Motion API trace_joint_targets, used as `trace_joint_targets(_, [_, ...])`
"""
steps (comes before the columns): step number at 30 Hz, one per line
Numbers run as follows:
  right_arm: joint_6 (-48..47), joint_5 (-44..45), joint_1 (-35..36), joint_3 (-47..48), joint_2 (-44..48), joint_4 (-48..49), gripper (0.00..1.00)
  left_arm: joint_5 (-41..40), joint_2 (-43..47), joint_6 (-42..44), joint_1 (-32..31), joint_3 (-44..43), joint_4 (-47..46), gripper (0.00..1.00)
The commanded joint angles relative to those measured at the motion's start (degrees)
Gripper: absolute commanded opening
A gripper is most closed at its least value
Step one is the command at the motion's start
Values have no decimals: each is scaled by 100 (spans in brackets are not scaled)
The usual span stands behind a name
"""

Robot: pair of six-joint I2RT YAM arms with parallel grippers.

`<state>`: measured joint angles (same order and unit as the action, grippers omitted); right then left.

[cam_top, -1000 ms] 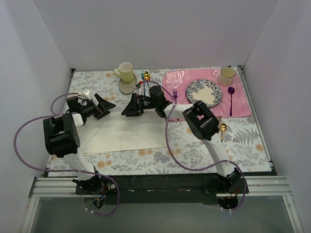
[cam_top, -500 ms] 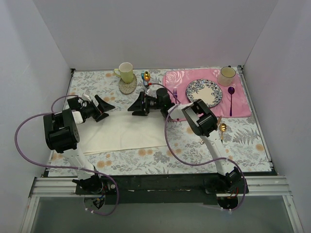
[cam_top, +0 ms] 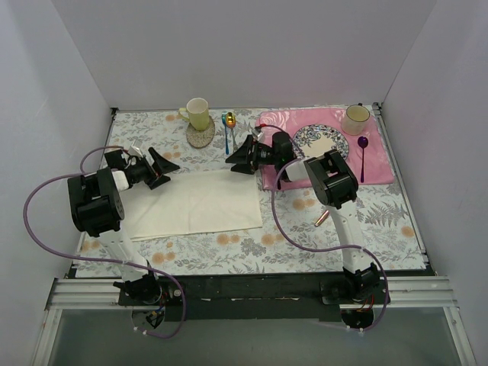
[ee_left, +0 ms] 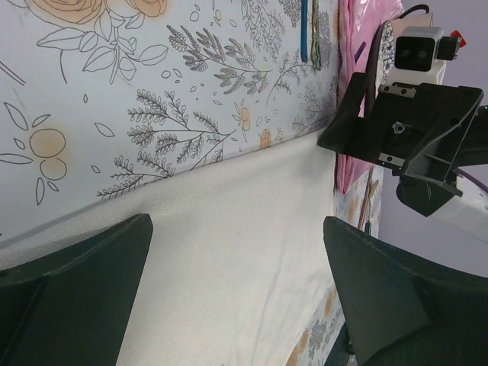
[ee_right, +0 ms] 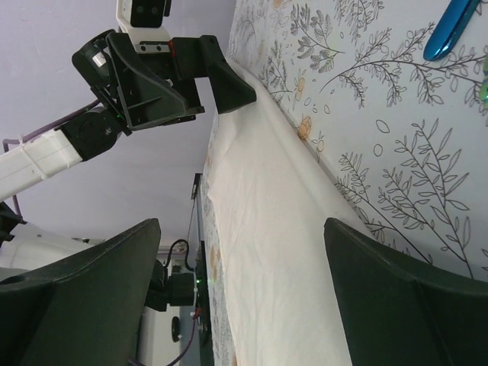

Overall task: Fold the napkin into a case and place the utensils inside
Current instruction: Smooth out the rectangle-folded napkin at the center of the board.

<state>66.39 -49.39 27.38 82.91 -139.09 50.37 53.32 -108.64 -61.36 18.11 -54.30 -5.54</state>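
Napkin (cam_top: 194, 202) lying flat on the floral tablecloth (cam_top: 305, 238), left of centre in the top view.
The left gripper (cam_top: 172, 173) is at its upper-left edge and the right gripper (cam_top: 232, 162) just above its upper-right corner, both jaws spread wide with nothing between them.

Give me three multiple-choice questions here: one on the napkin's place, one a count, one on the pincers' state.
1. The napkin lies: A draped off the table edge; B flat on the tablecloth, left of the placemat; C held in the air.
2. Count of mugs: A one; B two; C three.
3. The left pincer and right pincer are: A both open; B both shut; C one shut on the napkin.
Key: B, it lies flat there; B, one on a coaster, one on the placemat; A, fingers wide, nothing gripped.
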Motion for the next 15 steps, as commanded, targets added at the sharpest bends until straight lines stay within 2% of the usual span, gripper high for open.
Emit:
trace_joint_targets(1, [-635, 52, -153, -188, -13, -739, 95, -727, -245, 432, 123, -45, 343, 98])
trace_joint_targets(9, [-1356, 122, -241, -223, 154, -1582, 91, 29, -201, 90, 447, -89, -16, 98])
trace_joint_targets(15, [-1638, 184, -241, -135, 154, -1916, 91, 65, -149, -174, 781, -63, -404, 98])
